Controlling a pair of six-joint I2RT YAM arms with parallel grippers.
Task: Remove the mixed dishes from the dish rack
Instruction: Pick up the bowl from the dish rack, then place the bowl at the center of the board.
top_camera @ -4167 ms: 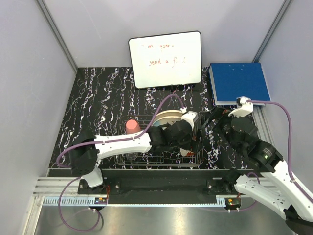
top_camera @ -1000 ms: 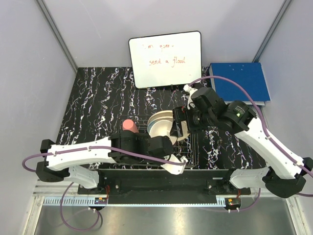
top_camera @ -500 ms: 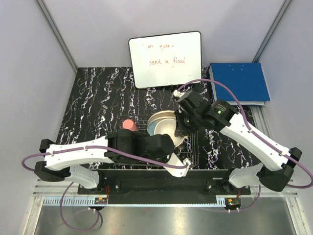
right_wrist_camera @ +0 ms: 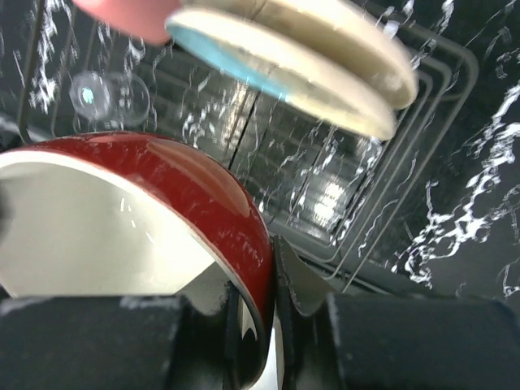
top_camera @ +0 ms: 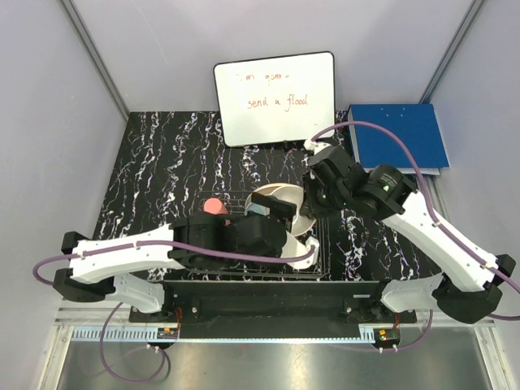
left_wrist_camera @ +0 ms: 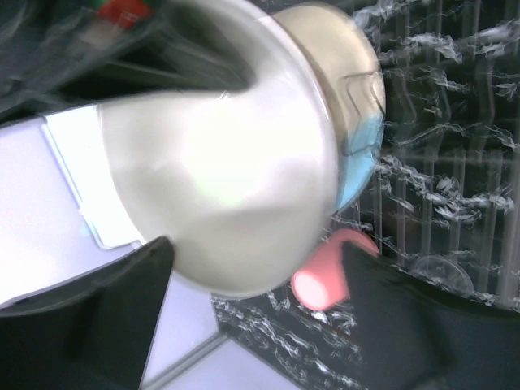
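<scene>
near: left end effector (left_wrist_camera: 253, 268), spread wide, with the tilted bowl (left_wrist_camera: 219, 162) just ahead between its fingers, contact unclear. clamped on the bowl's red-backed rim from the right, over the dish rack (right_wrist_camera: 390, 195): right end effector (right_wrist_camera: 272, 268). beyond, upright in that rack: two cream plates (right_wrist_camera: 325, 65), leaning together; pink cup (top_camera: 215, 206) left of them. farthest on the desk (top_camera: 162, 162): whiteboard (top_camera: 275, 97).

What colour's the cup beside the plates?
Pink. The cup shows best in the left wrist view.
</scene>
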